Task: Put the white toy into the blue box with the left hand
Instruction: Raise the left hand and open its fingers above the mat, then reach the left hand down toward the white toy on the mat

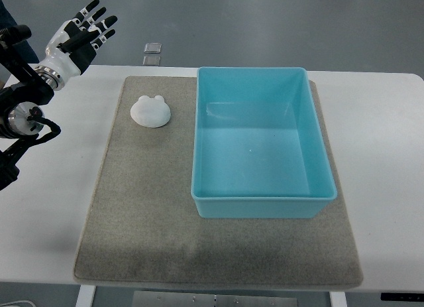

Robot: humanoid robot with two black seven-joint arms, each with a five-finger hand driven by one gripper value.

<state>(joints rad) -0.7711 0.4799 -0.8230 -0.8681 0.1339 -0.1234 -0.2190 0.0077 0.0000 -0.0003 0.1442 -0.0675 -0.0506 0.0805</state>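
Looking down from the top camera, I see my left hand (83,34) at the picture's upper left corner, past the far-left edge of the white table (391,154), fingers (101,22) spread and straight, holding nothing. The white toy (151,111) lies on the grey mat (146,227), near the mat's far-left corner, well apart from my hand and down-right of it in the picture. It sits flat, with two small bumps on its far edge. The blue box (262,207) stands on the same mat just to the right of the toy, not touching it, its inside bare. I see my left arm's black joints along the left edge.
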